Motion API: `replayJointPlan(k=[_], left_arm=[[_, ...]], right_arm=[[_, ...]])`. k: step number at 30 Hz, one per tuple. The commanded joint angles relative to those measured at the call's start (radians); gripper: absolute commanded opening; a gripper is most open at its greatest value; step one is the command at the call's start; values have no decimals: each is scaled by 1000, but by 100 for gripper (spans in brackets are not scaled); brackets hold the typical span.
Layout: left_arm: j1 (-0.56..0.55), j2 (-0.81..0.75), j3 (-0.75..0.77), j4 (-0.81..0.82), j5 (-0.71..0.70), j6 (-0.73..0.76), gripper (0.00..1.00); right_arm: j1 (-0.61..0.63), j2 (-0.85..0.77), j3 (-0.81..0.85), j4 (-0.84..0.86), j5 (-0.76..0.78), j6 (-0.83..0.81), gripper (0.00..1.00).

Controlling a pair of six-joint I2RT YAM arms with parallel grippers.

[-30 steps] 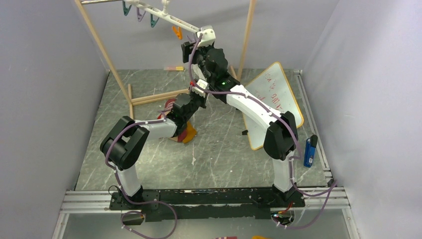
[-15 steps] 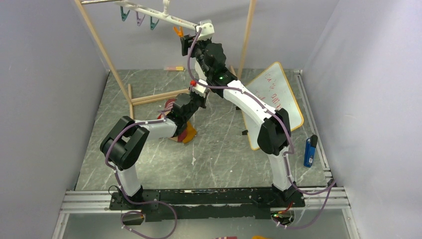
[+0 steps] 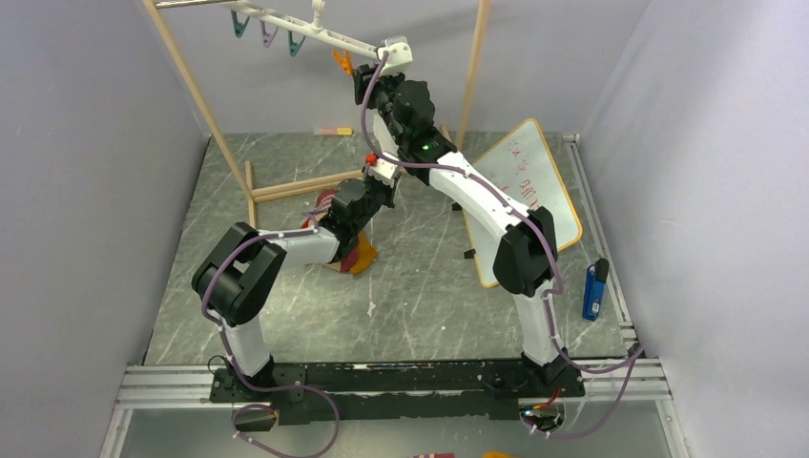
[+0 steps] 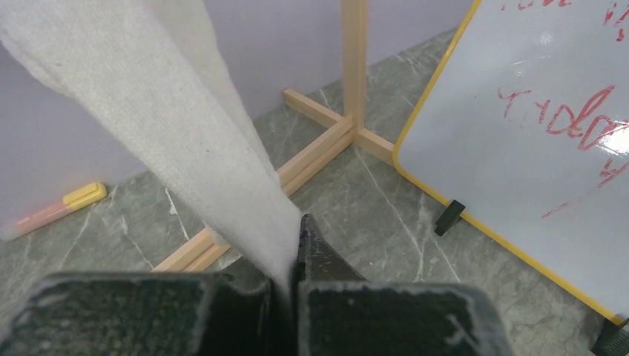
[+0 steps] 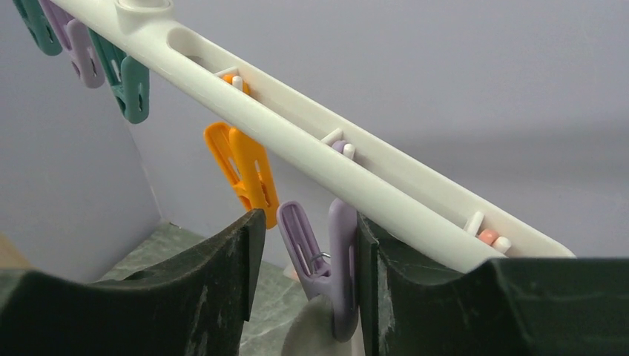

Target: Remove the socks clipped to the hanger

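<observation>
The white hanger (image 3: pixel 315 31) hangs tilted from the rack's top bar, with teal, purple and orange clips; it also shows in the right wrist view (image 5: pixel 297 141). My right gripper (image 5: pixel 308 222) is open around a purple clip (image 5: pixel 330 259). Its right finger touches the clip and its left finger stands apart. That clip grips the top of a white sock (image 5: pixel 315 334). My left gripper (image 4: pixel 293 237) is shut on the lower part of a white sock (image 4: pixel 185 141), which stretches up and to the left. A pile of mustard and maroon socks (image 3: pixel 358 256) lies on the table under the left arm.
The wooden rack frame (image 3: pixel 205 105) stands at the back, with its base rails on the table (image 4: pixel 319 144). A whiteboard (image 3: pixel 529 191) leans at the right. A blue object (image 3: pixel 593 289) lies by the right edge. A yellow-pink marker (image 3: pixel 334 130) lies by the back wall.
My right arm has moved only a little, and the hanger's right end has shifted slightly with it. The left arm has stayed in place.
</observation>
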Motion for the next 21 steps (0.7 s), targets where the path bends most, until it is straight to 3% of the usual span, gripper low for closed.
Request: replayJointPlan(k=[1, 13, 16, 21], left_arm=[[-8, -22, -7, -4, -10, 15, 5], [-8, -31, -8, -14, -16, 20, 5], [-7, -36, -14, -13, -18, 18, 5], [-8, -37, -17, -15, -21, 16, 5]], right_arm=[[-7, 0, 53, 23, -11, -2, 49], [-10, -15, 36, 28, -18, -2, 36], [-10, -17, 32, 31, -20, -2, 28], [-9, -19, 30, 28, -20, -2, 4]])
